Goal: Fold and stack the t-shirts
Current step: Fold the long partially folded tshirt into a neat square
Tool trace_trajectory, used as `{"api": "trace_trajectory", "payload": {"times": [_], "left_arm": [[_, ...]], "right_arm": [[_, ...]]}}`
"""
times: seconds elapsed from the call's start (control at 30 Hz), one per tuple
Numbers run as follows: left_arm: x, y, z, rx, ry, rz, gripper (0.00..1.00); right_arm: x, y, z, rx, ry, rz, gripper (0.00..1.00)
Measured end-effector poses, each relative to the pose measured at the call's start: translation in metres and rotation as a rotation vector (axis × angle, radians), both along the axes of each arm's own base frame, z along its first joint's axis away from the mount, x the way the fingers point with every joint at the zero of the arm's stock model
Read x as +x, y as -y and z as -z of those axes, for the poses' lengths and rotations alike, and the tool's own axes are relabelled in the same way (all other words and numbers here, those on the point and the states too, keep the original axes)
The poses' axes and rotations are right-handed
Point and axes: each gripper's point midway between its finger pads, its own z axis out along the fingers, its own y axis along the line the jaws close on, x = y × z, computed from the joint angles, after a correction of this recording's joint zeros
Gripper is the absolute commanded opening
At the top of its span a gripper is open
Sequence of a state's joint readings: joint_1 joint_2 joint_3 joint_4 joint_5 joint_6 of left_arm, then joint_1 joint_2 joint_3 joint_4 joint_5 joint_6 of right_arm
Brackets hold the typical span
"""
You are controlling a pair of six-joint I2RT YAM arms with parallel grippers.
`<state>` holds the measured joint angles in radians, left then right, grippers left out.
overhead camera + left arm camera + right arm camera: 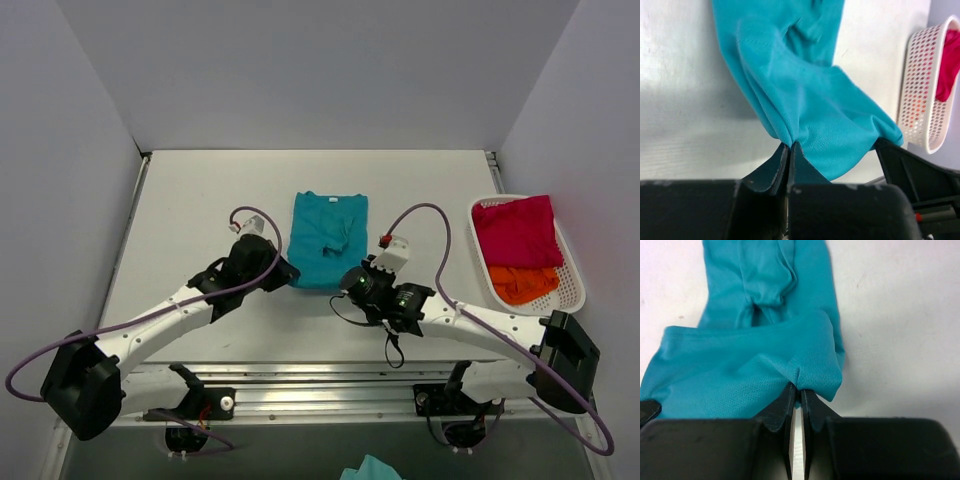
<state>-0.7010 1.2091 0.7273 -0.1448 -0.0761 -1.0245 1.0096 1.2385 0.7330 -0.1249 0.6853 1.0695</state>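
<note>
The teal t-shirt lies in the middle of the table, near the center of the top view. Its sides look folded in already, so it makes a long shape. The left arm and the right arm both reach to its bottom edge. The left jaws are shut tight on the lower left corner of the cloth. The right jaws are shut tight on the lower right corner. The wrist views show the cloth bunched up where each pair pinches it.

I think the step is folding this shirt in half. Next, both arms need to carry the lifted bottom edge over the shirt toward the neck end. They should go together so the cloth stays flat and even, then let go.

The room has plain pale walls on three sides. The table is flat and light gray. A white basket with holes sits at the right side of the top view. The pink t-shirt and the orange t-shirt are inside it, not folded yet.
</note>
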Motion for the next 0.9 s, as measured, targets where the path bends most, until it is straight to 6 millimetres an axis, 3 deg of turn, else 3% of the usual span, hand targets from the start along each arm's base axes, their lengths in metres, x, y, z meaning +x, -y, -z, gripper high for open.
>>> {"api": "trace_trajectory", "payload": {"times": [0.17,0.3,0.57,0.73,0.83,0.9], "left_arm": [[0.026,-0.005,-0.041,-0.006,0.069,-0.049,0.03],[0.05,-0.011,-0.052,-0.003,0.086,-0.084,0.03],[0.087,-0.02,-0.027,0.011,-0.001,-0.096,0.02],[0.114,-0.017,-0.025,-0.008,-0.026,-0.086,0.03],[0.134,-0.016,-0.026,-0.018,-0.032,-0.078,0.05],[0.159,-0.016,-0.027,-0.025,-0.036,-0.081,0.12]], "right_arm": [[0.021,-0.013,-0.043,0.002,0.069,0.026,0.0],[0.04,-0.013,-0.062,-0.008,0.097,0.052,0.0],[0.07,-0.007,-0.047,-0.079,0.053,0.076,0.0],[0.091,-0.007,-0.042,-0.099,0.028,0.083,0.0],[0.116,-0.008,-0.044,-0.099,0.021,0.105,0.0],[0.139,-0.009,-0.044,-0.091,0.016,0.122,0.0]]}}
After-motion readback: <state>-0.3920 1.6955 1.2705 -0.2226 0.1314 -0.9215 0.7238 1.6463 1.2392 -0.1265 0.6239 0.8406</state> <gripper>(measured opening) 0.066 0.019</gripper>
